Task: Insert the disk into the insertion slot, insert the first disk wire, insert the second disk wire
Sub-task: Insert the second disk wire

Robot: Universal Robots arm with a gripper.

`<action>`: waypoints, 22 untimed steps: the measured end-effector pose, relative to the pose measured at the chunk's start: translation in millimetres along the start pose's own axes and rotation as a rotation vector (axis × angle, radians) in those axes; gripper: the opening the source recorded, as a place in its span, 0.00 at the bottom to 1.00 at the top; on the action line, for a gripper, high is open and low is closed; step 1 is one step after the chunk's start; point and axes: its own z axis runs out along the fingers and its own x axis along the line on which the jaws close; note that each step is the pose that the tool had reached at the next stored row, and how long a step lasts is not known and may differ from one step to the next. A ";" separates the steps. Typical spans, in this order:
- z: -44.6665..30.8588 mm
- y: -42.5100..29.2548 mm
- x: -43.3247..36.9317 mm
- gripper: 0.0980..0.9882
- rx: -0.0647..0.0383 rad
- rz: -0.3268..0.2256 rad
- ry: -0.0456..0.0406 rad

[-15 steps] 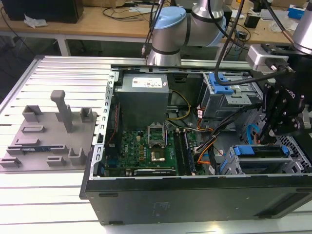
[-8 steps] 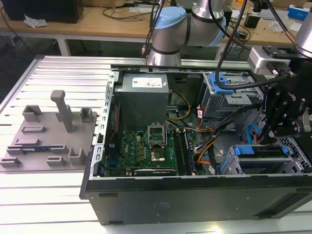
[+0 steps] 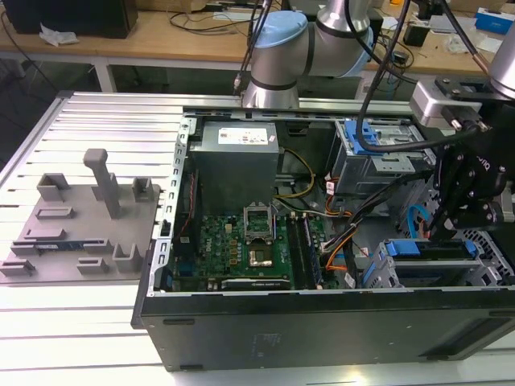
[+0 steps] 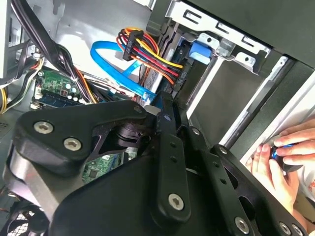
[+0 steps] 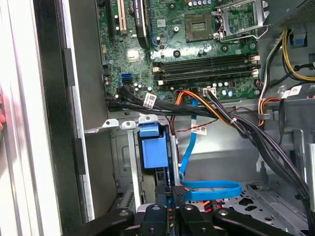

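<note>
The disk, in its bright-blue caddy [image 3: 402,248], lies inside the insertion slot [image 3: 378,273], the low grey cage at the exterior view's right front of the open case. Both wrist views show the caddy's blue end [image 5: 150,147] [image 4: 199,51] at the slot's mouth. A black plug with red, yellow and orange wires [image 4: 157,56] sits at the disk's rear. My gripper [image 3: 441,232] [image 5: 171,196] [image 4: 165,104] hangs over that rear end, shut on the end of the blue flat wire [image 5: 211,189] [image 4: 115,61]. The black fingers hide the plug's tip.
The motherboard [image 3: 241,241] and grey power supply [image 3: 237,157] fill the case's middle. A taller cage with a blue tab [image 3: 366,145] stands behind. Loose cable bundles [image 5: 246,128] cross near the slot. A person's hand [image 4: 280,157] holds something blue outside the case wall. A grey fixture plate [image 3: 80,225] lies at the exterior view's left.
</note>
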 end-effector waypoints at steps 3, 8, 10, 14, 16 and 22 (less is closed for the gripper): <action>0.4 0.0 0.3 0.07 -0.001 0.000 -0.0093; 1.0 0.0 0.5 0.07 -0.002 -0.001 -0.0222; 1.1 0.0 0.5 0.07 -0.002 -0.001 -0.0223; 2.0 -1.4 0.3 0.07 -0.008 -0.009 -0.0219; 2.5 -2.6 0.2 0.07 -0.012 -0.021 -0.0217; 2.6 -2.8 0.4 0.07 -0.011 -0.040 -0.0222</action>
